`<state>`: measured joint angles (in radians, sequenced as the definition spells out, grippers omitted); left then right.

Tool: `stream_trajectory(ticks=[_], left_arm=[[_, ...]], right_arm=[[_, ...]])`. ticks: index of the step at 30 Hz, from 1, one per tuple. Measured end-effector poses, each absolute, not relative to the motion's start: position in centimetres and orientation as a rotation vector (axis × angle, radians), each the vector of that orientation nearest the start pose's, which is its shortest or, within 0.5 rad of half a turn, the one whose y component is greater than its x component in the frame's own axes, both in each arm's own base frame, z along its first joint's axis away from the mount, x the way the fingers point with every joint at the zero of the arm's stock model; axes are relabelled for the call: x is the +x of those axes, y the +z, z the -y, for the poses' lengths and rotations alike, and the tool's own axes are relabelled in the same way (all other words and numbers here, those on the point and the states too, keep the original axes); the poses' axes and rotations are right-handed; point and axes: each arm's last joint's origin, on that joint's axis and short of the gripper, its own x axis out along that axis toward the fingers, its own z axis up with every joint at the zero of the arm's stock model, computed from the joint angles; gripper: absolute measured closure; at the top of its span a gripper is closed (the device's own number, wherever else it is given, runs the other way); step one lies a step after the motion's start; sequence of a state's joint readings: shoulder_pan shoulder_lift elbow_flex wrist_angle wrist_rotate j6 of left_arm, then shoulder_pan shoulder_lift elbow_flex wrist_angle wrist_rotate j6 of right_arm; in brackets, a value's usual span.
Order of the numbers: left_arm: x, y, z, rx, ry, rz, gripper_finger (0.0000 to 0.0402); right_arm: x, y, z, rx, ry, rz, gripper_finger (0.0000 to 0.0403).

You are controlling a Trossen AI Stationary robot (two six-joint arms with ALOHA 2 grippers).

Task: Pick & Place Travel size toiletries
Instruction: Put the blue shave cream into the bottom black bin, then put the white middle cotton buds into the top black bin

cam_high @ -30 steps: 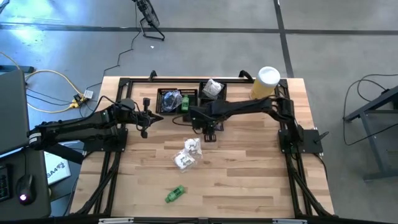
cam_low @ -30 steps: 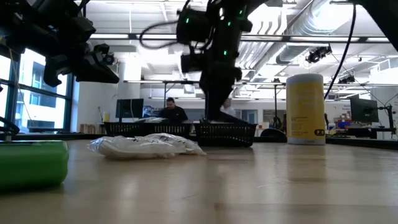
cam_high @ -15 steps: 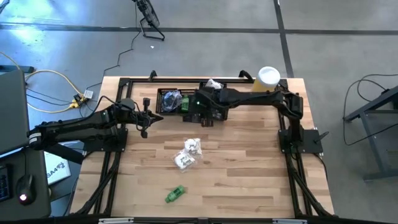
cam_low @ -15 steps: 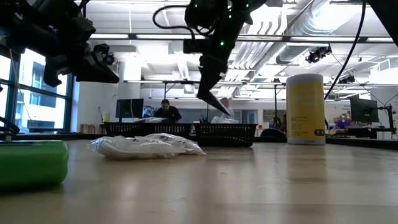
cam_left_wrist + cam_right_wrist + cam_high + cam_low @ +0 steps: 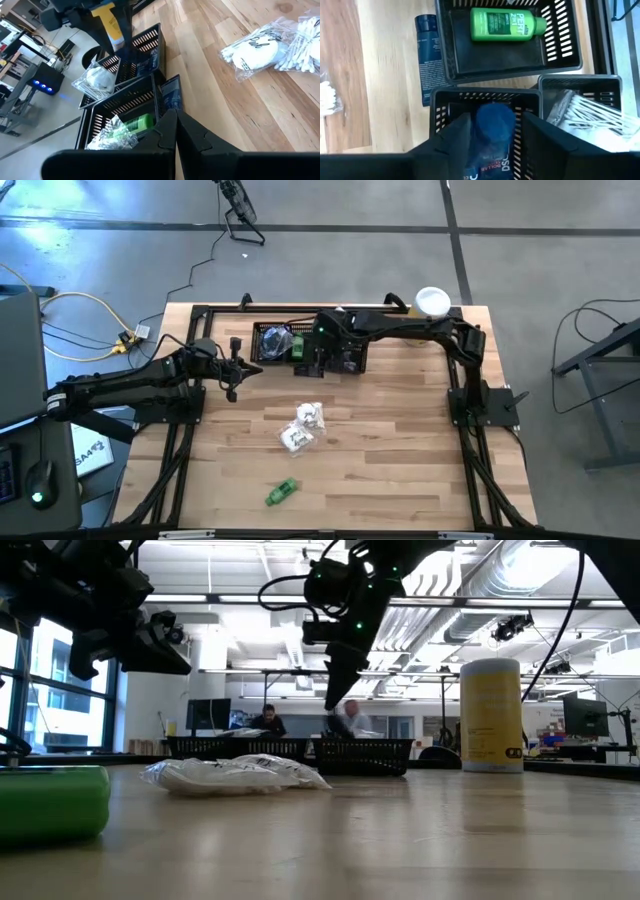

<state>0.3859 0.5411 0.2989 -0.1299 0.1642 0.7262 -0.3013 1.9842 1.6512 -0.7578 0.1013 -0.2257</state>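
Blue packet (image 5: 492,132) sits btwn open right end effector (image 5: 492,142) fingers, over tray (image 5: 485,97).

Overhead cam straight down on surface (image 5: 400,440); low cam level; both wrist cams close (sharing mesh trays (image 5: 495,45)).

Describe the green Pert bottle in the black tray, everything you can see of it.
The green Pert bottle is a small bright green plastic bottle with a green cap and dark print reading "Pert 2 in 1". It lies flat on its side on the floor of a black mesh tray, label up, beside a clear plastic bag in that compartment. Nothing grips it.
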Motion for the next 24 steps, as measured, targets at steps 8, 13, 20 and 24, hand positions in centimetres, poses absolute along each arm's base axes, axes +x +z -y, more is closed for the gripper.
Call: stream_trajectory(ticks=[8,13,20,24], left_arm=[[12.7,20.4,-4.7,0.616,0.078,-0.420,0.0401],[12.7,20.4,-4.7,0.616,0.078,-0.420,0.0401],[12.7,20.4,-4.7,0.616,0.078,-0.420,0.0401],[12.7,20.4,-4.7,0.616,0.078,-0.420,0.0401]], right_arm=[[40.1,23.9,12.7,-0.094,-0.240,-1.120,0.0181],[39.6,24.6,12.2,-0.043,-0.272,-1.132,0.0186],[39.2,26.9,9.7,0.031,-0.222,-1.059,0.0242],[39.6,27.3,8.0,0.042,-0.154,-1.037,0.0295]])
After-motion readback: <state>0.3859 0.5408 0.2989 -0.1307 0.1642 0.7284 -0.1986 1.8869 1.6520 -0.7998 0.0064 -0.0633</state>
